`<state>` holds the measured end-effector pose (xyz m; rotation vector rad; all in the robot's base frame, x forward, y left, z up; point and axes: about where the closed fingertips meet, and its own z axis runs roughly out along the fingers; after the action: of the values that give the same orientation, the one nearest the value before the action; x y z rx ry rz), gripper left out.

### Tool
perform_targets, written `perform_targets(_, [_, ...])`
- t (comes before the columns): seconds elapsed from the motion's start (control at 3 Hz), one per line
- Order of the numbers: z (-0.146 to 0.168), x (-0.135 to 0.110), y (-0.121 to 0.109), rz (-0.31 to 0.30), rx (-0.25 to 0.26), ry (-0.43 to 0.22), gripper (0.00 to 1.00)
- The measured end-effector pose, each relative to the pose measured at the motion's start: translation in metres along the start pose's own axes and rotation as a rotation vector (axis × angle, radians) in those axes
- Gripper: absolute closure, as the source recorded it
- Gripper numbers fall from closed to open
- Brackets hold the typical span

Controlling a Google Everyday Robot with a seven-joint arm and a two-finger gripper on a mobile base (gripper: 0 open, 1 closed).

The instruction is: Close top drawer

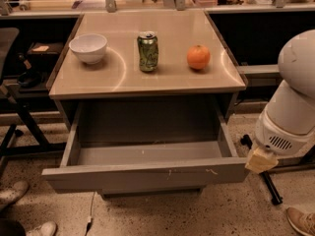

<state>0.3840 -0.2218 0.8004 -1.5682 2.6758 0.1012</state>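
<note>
The top drawer (142,176) of the cabinet is pulled far out. Its flat grey front has pale scratches at the middle and right, and the inside looks empty. My white arm (295,102) comes in from the right. Its gripper (259,160), a pale tan end piece, sits low at the drawer's right front corner, touching or almost touching the end of the front panel.
On the cabinet top (123,80) stand a white bowl (88,48), a green can (147,51) and an orange (198,57). A chair base (17,127) is at left. Shoes show at bottom left (15,193) and bottom right (301,220). A black leg (268,183) lies on the floor at right.
</note>
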Motion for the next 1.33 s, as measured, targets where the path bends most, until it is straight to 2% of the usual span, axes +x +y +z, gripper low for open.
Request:
perform_targets(0.33, [0.001,0.000,0.000,0.001,-0.003,0.001,1.00])
perform_targets(0.67, [0.020,-0.004,0.002,-0.006,-0.030,-0.027,1.00])
perform_targets(1.0, [0.070,-0.023,-0.001,-0.012,-0.057,-0.040,1.00])
perform_targets(1.33, [0.105,-0.044,-0.015,-0.023,-0.053,-0.048,1.00])
